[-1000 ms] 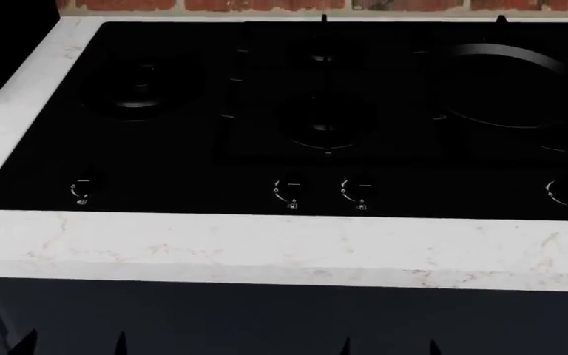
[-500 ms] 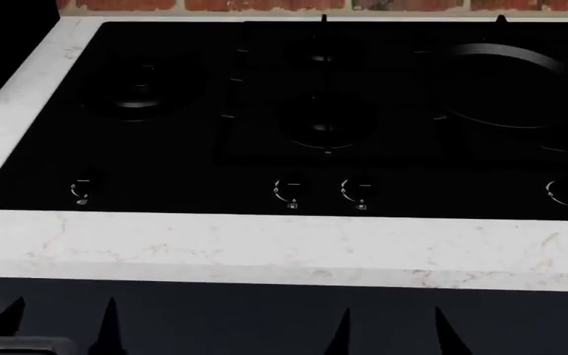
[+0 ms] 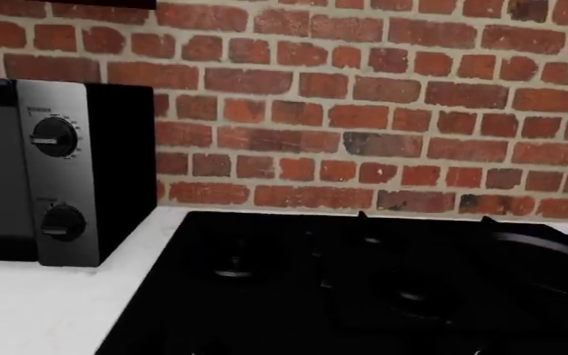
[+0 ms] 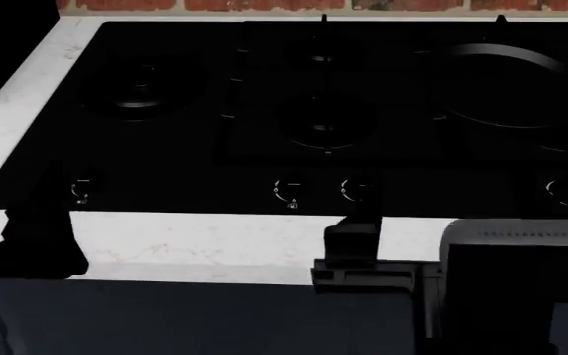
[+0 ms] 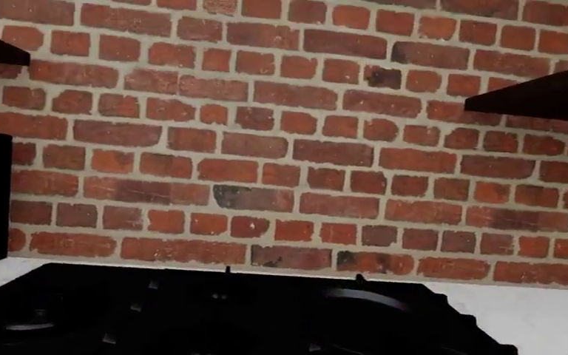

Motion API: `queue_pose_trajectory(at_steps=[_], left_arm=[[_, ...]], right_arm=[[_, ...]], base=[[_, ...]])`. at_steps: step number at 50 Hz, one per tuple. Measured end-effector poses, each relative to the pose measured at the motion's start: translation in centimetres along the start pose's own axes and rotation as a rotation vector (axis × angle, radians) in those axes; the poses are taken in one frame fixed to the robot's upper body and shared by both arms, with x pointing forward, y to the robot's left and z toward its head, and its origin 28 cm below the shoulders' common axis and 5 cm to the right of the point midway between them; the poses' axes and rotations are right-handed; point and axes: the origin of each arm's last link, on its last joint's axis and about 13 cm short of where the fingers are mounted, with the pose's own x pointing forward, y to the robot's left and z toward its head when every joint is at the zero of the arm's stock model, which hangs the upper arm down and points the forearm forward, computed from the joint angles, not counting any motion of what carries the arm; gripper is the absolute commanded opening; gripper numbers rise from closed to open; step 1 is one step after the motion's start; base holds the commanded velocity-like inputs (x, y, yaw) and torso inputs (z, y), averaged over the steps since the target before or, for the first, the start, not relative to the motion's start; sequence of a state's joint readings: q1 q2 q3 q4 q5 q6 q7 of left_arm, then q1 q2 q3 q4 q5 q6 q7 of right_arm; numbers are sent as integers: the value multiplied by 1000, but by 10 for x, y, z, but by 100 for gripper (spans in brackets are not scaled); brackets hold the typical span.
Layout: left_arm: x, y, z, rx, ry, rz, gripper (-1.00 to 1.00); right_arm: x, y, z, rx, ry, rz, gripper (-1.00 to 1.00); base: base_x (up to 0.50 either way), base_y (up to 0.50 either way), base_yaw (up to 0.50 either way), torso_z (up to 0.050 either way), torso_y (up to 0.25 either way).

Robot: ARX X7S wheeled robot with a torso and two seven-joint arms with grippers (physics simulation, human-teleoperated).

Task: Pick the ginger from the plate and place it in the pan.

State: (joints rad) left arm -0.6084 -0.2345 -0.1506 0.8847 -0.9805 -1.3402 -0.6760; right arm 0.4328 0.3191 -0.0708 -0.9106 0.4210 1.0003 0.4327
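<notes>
The pan [image 4: 501, 85] is a black round pan with a grey-glinting rim, sitting on the far right burner of the black stove [image 4: 294, 118]. It also shows in the left wrist view [image 3: 546, 255] and faintly in the right wrist view [image 5: 383, 310]. The ginger and the plate are out of view in every frame. My left gripper [image 4: 38, 233] is a dark shape over the counter's front left. My right gripper [image 4: 395, 235] hangs over the front counter edge, one finger [image 4: 353, 237] clear and a gap beside it. Both are empty and far from the pan.
The white marbled countertop [image 4: 215, 244] frames the stove. Several control knobs [image 4: 289, 191] line its front. A silver and black oven [image 3: 57, 185] stands on the counter left of the stove. A red brick wall [image 5: 284, 148] runs behind. My right arm's block [image 4: 521, 288] fills the lower right.
Both grippers have risen from the bottom edge of the head view up to the counter's front edge. The right arm's body has come into view. The stove and pan have not moved.
</notes>
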Motion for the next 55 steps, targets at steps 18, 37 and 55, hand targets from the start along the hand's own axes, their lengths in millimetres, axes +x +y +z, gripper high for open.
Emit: queue_pose_trajectory(at_steps=[18,37,55], left_arm=[[-32,3,48,95,-125,-59,100],[-45,7,60,107,-149,-56,100],[-48,9,63,98,-159,-41,100]], right_arm=[[-21,-4,66,-41,-111,27,100],[-34,-7,79,-95,-139,15,100],[-37,-10,83,-95,-171,5,100]], base=[[0,0,0,0,0],[0,0,0,0,0],[16,-302,0,0,0]])
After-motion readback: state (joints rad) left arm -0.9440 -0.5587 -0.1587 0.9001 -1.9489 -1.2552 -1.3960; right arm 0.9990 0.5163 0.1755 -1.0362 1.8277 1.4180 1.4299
